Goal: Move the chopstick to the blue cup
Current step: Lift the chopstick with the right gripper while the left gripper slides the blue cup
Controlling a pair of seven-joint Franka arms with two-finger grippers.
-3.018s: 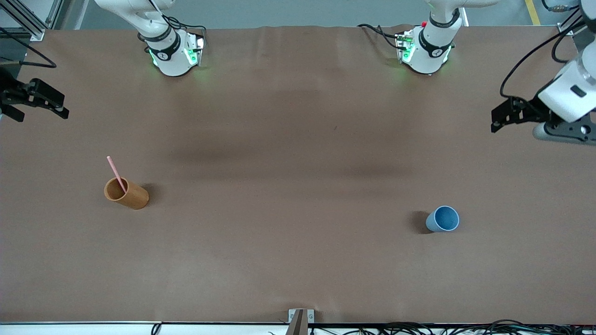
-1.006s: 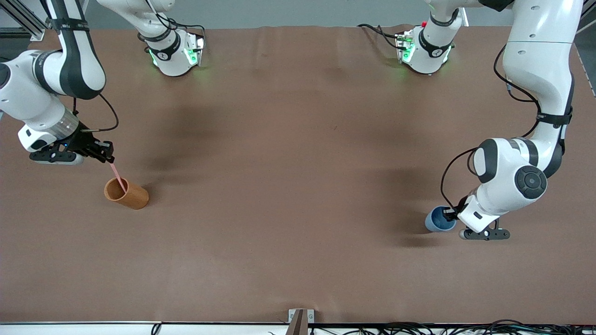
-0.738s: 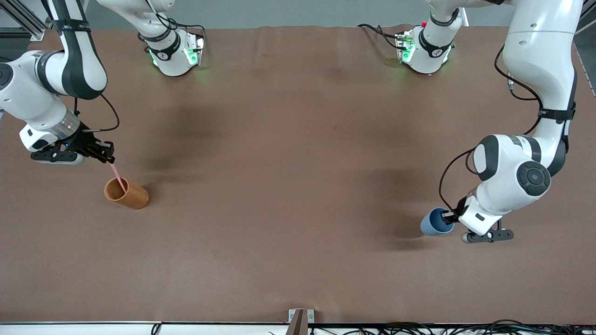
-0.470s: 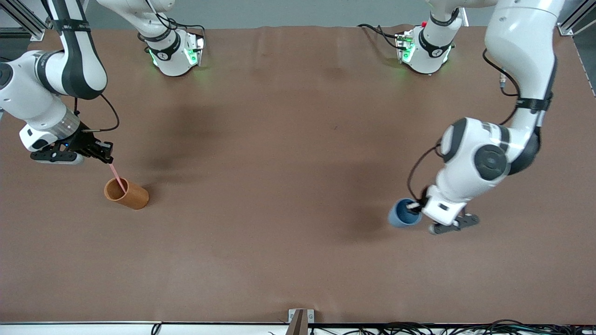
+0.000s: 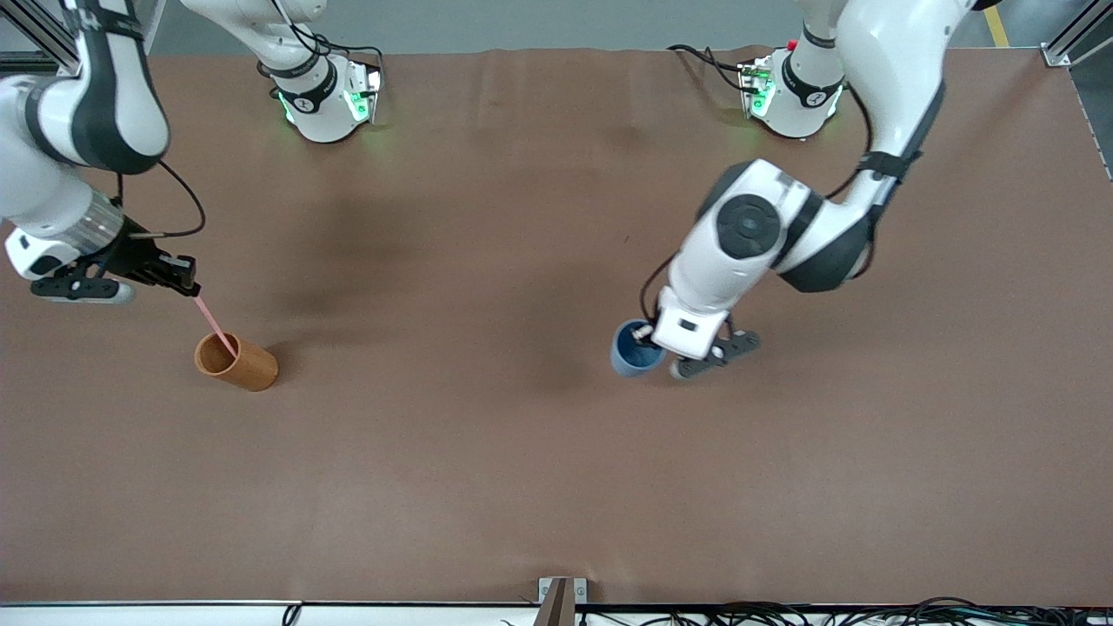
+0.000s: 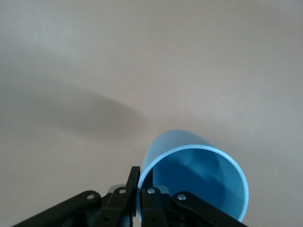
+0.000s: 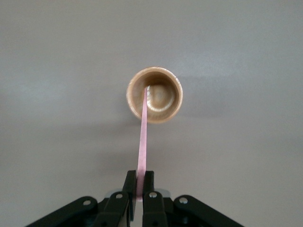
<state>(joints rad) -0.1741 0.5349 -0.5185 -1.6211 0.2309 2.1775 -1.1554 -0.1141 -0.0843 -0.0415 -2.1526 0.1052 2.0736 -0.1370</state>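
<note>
Both grippers grip: right gripper (image 5: pixel 184 280) pinches the chopstick (image 5: pixel 211 318), its tip inside the orange cup (image 5: pixel 236 362) near the tabletop's right-arm edge; left gripper (image 5: pixel 645 335) carries the blue cup (image 5: pixel 631 352) mid-table. Lift straight.

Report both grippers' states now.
Left gripper: jaws shut on the blue cup's rim, over mid-table.
Right gripper: jaws shut on the chopstick, whose lower end is in the orange cup.
</note>
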